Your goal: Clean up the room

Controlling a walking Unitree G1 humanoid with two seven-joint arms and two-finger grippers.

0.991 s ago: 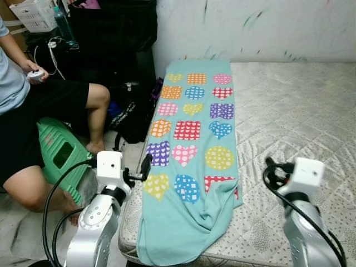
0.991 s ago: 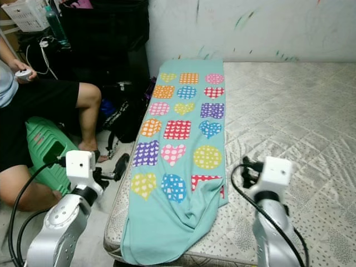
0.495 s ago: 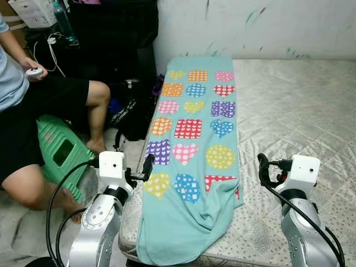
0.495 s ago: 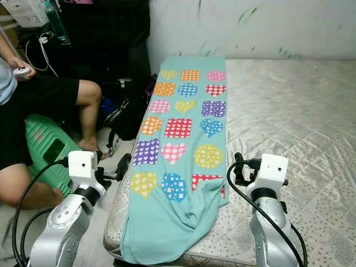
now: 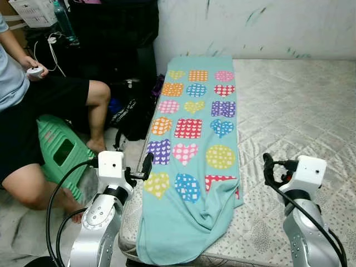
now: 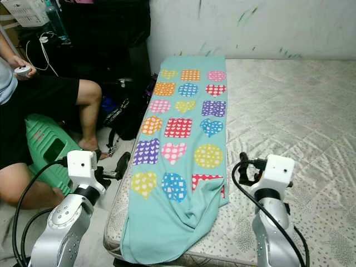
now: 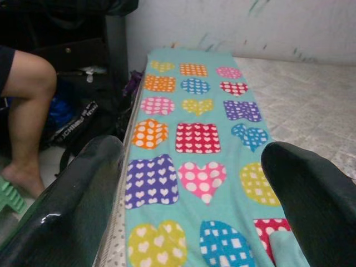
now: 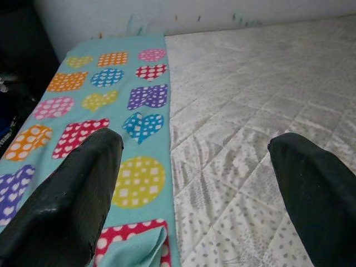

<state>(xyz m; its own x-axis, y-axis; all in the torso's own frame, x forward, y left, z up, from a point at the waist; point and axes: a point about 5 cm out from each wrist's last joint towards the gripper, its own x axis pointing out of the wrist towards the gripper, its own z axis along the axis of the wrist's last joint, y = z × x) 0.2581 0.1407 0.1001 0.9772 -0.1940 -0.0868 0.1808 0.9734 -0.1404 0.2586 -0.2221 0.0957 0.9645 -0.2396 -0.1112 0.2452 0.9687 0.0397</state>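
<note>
Lying flat along quilted mattress [image 5: 289, 111] left edge: soft teal blanket [image 5: 192, 150] (dotted hearts, squares, circles). Left gripper [image 7: 194, 189] at 7 o'clock, right gripper [image 8: 194, 183] at 5; both spread wide, empty.

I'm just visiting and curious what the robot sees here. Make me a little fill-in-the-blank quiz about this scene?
1. The long blanket with colourful hearts and shapes has a background colour of ____.
2. The blanket lies along the ____ edge of the mattress, by the robot's own sides.
3. The fingers of the left gripper and of the right gripper are spread ____.
4. Beside the bed, a seated person holds a small white ____.

Missing words: turquoise; left; open; controller
</note>
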